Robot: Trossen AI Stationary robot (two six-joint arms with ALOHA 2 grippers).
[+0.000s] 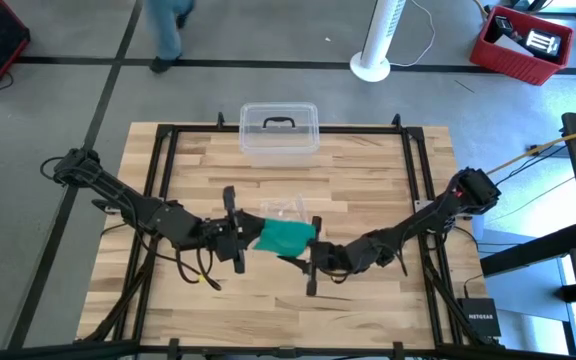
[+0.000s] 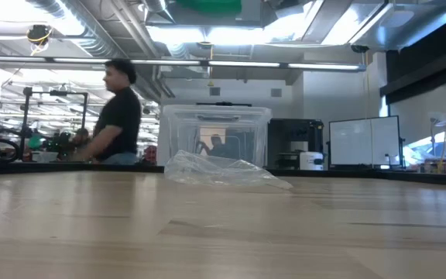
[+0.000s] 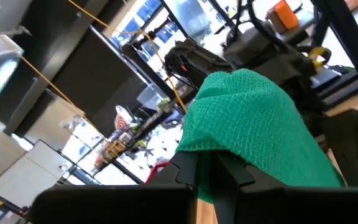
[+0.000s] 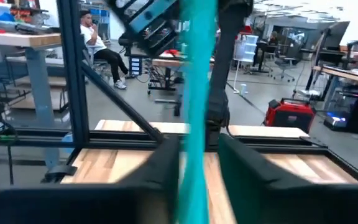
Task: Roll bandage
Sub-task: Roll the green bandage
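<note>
The teal-green bandage (image 1: 286,236) hangs above the middle of the table, between my two grippers. My left gripper (image 1: 240,238) comes from the table's left and is shut on the bandage's left end. In the left wrist view the bandage (image 3: 253,124) spreads out wide beyond the fingers. My right gripper (image 1: 313,250) comes from the right and is closing on the bandage's right part. In the right wrist view the bandage (image 4: 197,74) shows as a narrow strip between the two fingers. The low view shows neither gripper. My left gripper pinches the near edge of the bandage (image 3: 213,148) between its two fingers (image 3: 188,171). The fingers come level from the table's left. The cloth bulges out past them, clear of the table; I cannot tell if it is one layer or several. My right gripper has the strip (image 4: 194,146) between its two fingers (image 4: 166,165), which lie across it. The fingers come level from the table's right. The strip runs on past the fingers on both sides, clear of the table.
A crinkled clear plastic wrapper (image 1: 286,208) lies on the table just beyond the bandage. A clear lidded box (image 1: 279,130) stands at the far edge. A black frame (image 1: 158,180) borders the table. A person (image 2: 118,116) is beyond the far edge.
</note>
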